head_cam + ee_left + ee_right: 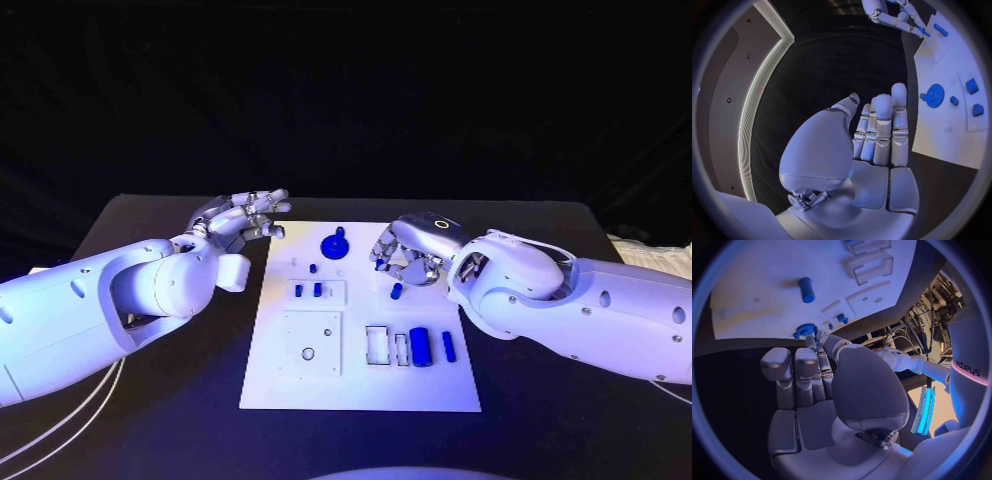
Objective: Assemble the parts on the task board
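The left hand (242,218) hovered over the black table (144,215) just off the far-left corner of the task board (361,390), at about the 10 o'clock position from the board's centre. Its fingers (882,127) were extended straight and lay side by side, with the thumb standing slightly apart; the hand held nothing and touched no part.

The right hand (408,253) was positioned above the board's far-right area, at about 1 o'clock from the board's centre. Its fingers were curled downward. A small blue peg (395,291) was held between the fingertips, clear of the board.

The task board lay flat at the centre of the table. A blue gear (335,245) sat on its far edge, at 12 o'clock, between the two hands. Two short blue pins (307,290) stood in a raised square block at about 10 o'clock. A wide blue block (420,346) and a narrow blue bar (449,346) lay beside each other at about 4 o'clock, next to white rectangular slots (378,344). A white square plate (310,343) with a round hole occupied the 7 o'clock area.
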Controlling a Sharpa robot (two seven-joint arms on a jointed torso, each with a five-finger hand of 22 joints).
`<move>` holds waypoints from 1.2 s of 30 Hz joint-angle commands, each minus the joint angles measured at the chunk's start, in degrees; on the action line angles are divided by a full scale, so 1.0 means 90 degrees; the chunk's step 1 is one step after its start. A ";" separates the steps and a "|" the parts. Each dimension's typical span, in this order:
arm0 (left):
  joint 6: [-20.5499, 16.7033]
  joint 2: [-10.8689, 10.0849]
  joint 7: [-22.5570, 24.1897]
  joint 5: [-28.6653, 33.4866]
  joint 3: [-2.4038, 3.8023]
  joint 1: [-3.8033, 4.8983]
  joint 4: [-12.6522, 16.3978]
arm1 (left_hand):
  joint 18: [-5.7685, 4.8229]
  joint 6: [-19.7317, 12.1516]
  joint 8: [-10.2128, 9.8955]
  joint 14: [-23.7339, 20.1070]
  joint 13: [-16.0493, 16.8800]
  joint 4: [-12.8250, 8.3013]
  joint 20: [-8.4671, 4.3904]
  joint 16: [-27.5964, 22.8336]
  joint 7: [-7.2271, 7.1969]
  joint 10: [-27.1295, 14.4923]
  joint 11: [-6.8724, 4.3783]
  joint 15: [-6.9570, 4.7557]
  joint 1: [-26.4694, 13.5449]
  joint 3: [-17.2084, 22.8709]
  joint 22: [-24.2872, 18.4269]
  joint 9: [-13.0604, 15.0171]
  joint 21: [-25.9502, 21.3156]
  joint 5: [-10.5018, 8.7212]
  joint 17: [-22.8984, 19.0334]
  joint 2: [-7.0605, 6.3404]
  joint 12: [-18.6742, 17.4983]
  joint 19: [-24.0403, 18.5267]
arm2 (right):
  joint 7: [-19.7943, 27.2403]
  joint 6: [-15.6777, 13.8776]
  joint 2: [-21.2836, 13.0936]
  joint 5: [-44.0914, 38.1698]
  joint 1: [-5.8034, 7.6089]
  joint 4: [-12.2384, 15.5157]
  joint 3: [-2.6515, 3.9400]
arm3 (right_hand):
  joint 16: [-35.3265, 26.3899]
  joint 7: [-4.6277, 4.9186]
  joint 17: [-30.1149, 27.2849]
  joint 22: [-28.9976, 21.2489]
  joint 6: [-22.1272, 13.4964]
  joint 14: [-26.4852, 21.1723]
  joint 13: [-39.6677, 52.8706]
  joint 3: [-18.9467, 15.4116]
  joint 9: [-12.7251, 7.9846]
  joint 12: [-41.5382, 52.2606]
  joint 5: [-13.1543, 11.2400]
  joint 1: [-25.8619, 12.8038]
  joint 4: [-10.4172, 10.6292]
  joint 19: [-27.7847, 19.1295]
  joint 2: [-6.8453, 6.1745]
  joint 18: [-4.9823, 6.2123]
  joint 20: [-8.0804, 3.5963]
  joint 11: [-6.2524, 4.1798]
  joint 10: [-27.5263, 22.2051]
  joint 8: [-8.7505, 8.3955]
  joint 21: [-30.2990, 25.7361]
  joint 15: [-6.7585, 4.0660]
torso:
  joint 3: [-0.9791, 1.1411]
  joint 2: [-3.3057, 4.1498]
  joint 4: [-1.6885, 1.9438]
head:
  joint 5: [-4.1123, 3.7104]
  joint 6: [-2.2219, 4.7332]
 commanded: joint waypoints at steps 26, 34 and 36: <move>0.0132 0.0092 0.0038 -0.0045 0.0006 0.0001 0.0036 | 0.0065 -0.0054 0.0026 -0.0067 0.0012 -0.0002 0.0015 -0.0024 -0.0005 -0.0073 0.0003 0.0006 0.0059 -0.0072 -0.0017 -0.0008 -0.0044 0.0007 -0.0020 0.0022 0.0037 0.0037 | 0.0737 0.0524 0.1084 0.0210 -0.0830 -0.0305 -0.0048 | 0.0082 0.0071 0.0037 0.0006 -0.0040 0.0132 -0.0028 0.0077 0.0008 -0.0077 0.0130 0.0047 -0.0078 0.0005 0.0013 -0.0046 0.0015 0.0085 -0.0012 -0.0067 0.0045 0.0035 | -0.0005 0.0008 0.0000 | 0.0449 -0.0194; 0.0130 0.0086 0.0031 -0.0060 0.0006 0.0001 0.0025 | 0.0065 -0.0054 0.0026 -0.0067 0.0012 -0.0002 0.0015 -0.0024 -0.0005 -0.0073 0.0003 0.0006 0.0059 -0.0072 -0.0017 -0.0008 -0.0044 0.0007 -0.0020 0.0022 0.0037 0.0037 | 0.0665 0.0603 0.1143 0.0134 -0.0860 -0.0378 -0.0058 | 0.0081 0.0072 0.0035 0.0010 -0.0040 0.0131 -0.0029 0.0077 0.0008 -0.0077 0.0132 0.0045 -0.0078 0.0006 0.0014 -0.0047 0.0015 0.0086 -0.0011 -0.0067 0.0047 0.0036 | -0.0007 0.0005 -0.0004 | 0.0460 -0.0214; 0.0132 0.0087 0.0030 -0.0063 0.0006 0.0001 0.0024 | 0.0065 -0.0054 0.0026 -0.0067 0.0012 -0.0002 0.0015 -0.0024 -0.0005 -0.0073 0.0003 0.0006 0.0059 -0.0072 -0.0017 -0.0008 -0.0044 0.0007 -0.0020 0.0022 0.0037 0.0037 | 0.0642 0.0610 0.1157 0.0111 -0.0865 -0.0388 -0.0062 | 0.0081 0.0072 0.0035 0.0010 -0.0040 0.0131 -0.0029 0.0077 0.0008 -0.0077 0.0132 0.0045 -0.0078 0.0006 0.0014 -0.0047 0.0015 0.0086 -0.0011 -0.0067 0.0047 0.0036 | -0.0006 0.0008 -0.0006 | 0.0467 -0.0221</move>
